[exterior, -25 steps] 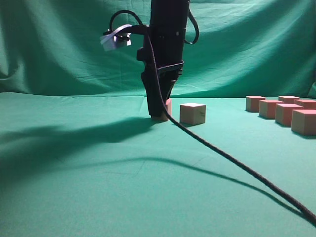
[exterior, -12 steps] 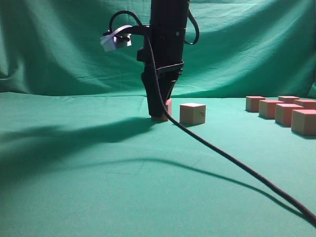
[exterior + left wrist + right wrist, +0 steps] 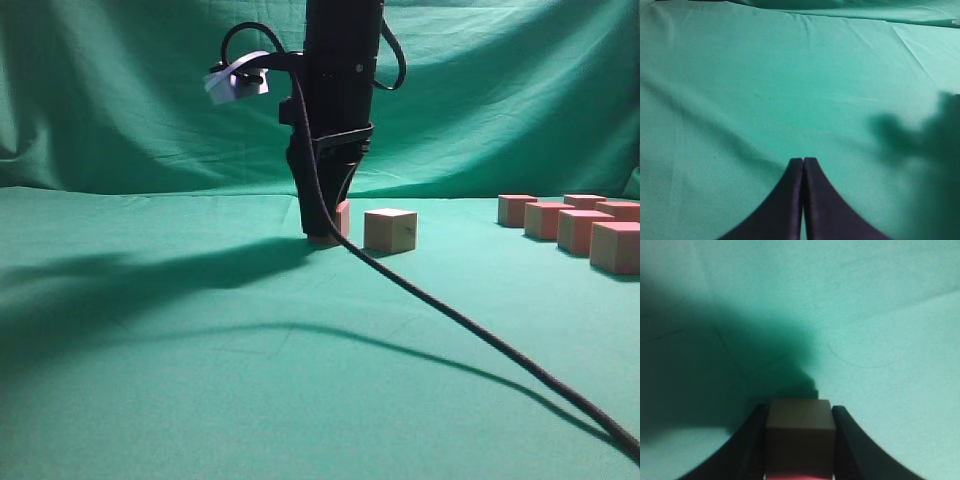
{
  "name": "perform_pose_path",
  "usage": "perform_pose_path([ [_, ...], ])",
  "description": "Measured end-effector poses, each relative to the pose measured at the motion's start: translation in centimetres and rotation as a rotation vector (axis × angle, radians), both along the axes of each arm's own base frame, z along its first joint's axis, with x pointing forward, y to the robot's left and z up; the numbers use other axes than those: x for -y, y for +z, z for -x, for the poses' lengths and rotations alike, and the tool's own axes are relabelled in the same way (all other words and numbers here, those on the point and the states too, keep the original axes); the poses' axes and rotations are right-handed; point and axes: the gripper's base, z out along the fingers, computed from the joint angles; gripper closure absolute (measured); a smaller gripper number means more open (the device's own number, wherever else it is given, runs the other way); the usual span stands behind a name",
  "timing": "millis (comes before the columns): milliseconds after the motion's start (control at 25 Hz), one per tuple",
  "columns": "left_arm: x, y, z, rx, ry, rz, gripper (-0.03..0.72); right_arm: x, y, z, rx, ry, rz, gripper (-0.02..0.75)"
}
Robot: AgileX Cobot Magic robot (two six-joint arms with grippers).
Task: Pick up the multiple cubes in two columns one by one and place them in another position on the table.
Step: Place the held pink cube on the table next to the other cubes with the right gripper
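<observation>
One cube (image 3: 799,437) clamped between the fingers of the right gripper (image 3: 322,232), low at the table (image 3: 200,400) mid-scene, just beside a placed cube (image 3: 390,230); left gripper (image 3: 803,172) pressed shut, empty. Five more cubes (image 3: 575,222) waiting far right. Risk, as a judgement: tipping or dragging on release from uneven finger contact; squarely held, no long axis, flat face outward.

1. The small pink-red foam cube (image 3: 339,220) under the black right gripper (image 3: 322,232) is mostly hidden behind the fingers; only its right edge shows.
2. Whether it touches the teal-green cloth table (image 3: 200,380) cannot be told.
3. The black cable (image 3: 470,325) leaves the picture at the lower right.
4. The far-right cube (image 3: 616,247) is cut by the edge.
</observation>
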Motion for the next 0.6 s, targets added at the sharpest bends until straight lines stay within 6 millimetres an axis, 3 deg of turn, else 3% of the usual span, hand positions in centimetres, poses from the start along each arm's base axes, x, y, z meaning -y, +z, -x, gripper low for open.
perform_pose_path([
  [600,0.0,0.0,0.0,0.0,0.0,0.0,0.688,0.34,-0.04,0.02,-0.002,0.003,0.039,0.482],
])
